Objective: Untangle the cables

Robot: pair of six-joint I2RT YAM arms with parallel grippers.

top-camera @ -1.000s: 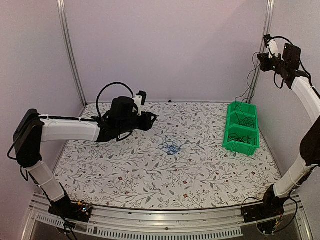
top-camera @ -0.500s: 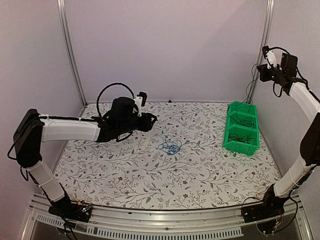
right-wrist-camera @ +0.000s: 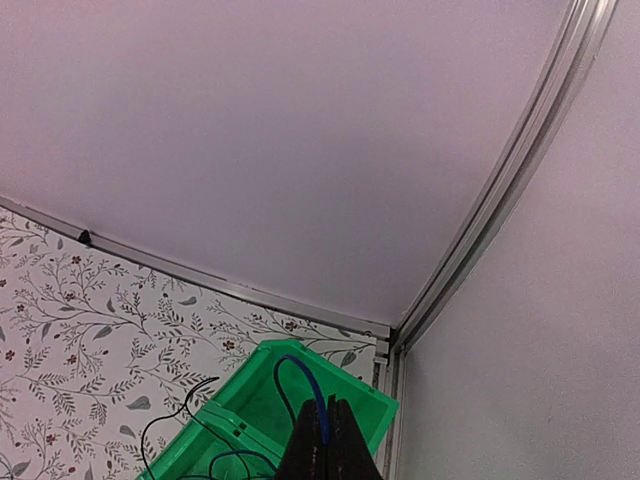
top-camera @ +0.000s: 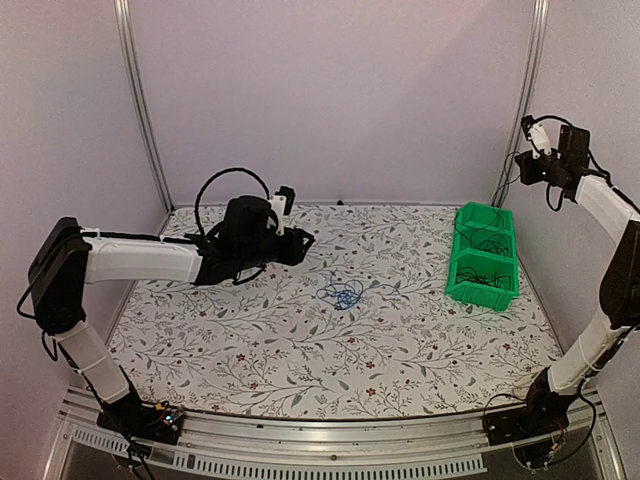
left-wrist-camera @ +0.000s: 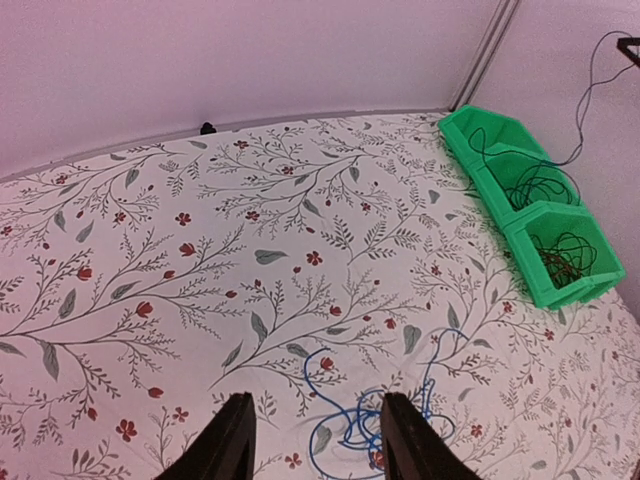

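The left hand (left-wrist-camera: pixel 315 405) hovers over the flowered surface (left-wrist-camera: pixel 150 250), its fingers partway apart with nothing between them. The tangle of cables (left-wrist-camera: pixel 372 428), mostly blue, lies on the surface just below the fingertips, near the middle. The right hand (right-wrist-camera: pixel 327 412) is raised high at the far right above the green bins (right-wrist-camera: pixel 360 390), pinched closed on a blue cable (right-wrist-camera: pixel 290 358) that arcs up from the far bin.

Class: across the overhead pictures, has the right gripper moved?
Yes. The right gripper, pinching a blue cable, has dropped along the corner post towards the green bins.
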